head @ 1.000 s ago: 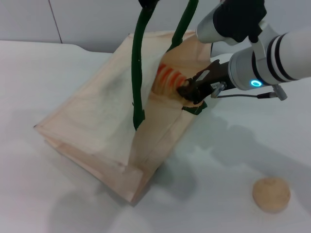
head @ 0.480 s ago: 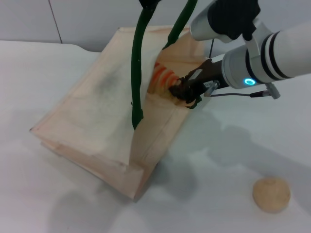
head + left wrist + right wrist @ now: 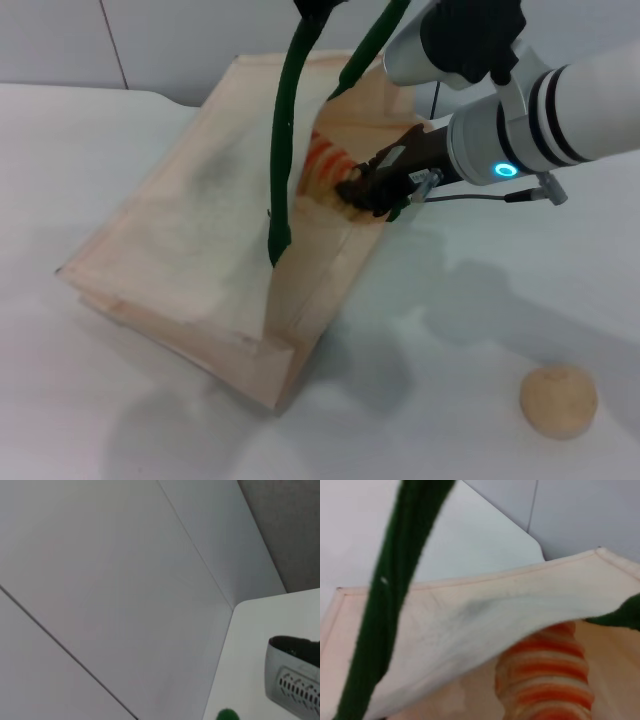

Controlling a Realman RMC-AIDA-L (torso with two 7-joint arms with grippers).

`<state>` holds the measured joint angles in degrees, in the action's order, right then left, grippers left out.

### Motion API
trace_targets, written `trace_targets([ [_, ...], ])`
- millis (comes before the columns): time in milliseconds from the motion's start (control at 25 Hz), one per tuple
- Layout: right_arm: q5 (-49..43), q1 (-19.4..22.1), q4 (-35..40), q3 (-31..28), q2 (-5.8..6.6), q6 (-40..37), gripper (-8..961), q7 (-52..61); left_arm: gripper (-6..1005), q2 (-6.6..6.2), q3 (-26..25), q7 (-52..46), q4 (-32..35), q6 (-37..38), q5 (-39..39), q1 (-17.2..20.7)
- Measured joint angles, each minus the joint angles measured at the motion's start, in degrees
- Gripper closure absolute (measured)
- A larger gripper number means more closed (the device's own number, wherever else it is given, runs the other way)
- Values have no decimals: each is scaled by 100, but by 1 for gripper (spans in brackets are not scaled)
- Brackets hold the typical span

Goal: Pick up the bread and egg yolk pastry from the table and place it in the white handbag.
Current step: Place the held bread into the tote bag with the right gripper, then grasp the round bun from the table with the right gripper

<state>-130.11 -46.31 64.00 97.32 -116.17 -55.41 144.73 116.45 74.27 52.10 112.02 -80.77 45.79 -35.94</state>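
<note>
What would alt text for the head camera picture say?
The right gripper pushes the striped bread into the mouth of the white handbag, whose green handles are held up. The egg yolk pastry sits on the table.

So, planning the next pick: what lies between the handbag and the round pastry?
In the head view, only bare table separates the white handbag from the egg yolk pastry.

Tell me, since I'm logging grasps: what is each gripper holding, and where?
The right gripper holds the bread by its near end, inside the white handbag mouth. The left gripper is out of view.
</note>
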Motion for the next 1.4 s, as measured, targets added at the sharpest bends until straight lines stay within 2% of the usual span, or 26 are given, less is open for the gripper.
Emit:
trace_targets([
  [360,302,-1,-73,-1,1,134,629,-265,861,0,43,2,-32,60,0,12],
  [560,310,-13,-103,-17,2,151,384,-267,861,0,43,2,-59,70,0,13],
  [760,180,-26,-306,-120,28,148,271,-209,862,0,35,-34,-33,140,-47,72],
  [1000,-375,114,-365,-585,37,-54,275,-68,862,0,-21,-243,67,598,-293,329],
  [1200,-809,261,-365,-1139,34,-319,283,-37,861,0,-15,-468,71,636,-726,361],
  [1400,-955,334,-357,-1414,33,-439,284,-36,860,0,14,-555,49,697,-891,412],
])
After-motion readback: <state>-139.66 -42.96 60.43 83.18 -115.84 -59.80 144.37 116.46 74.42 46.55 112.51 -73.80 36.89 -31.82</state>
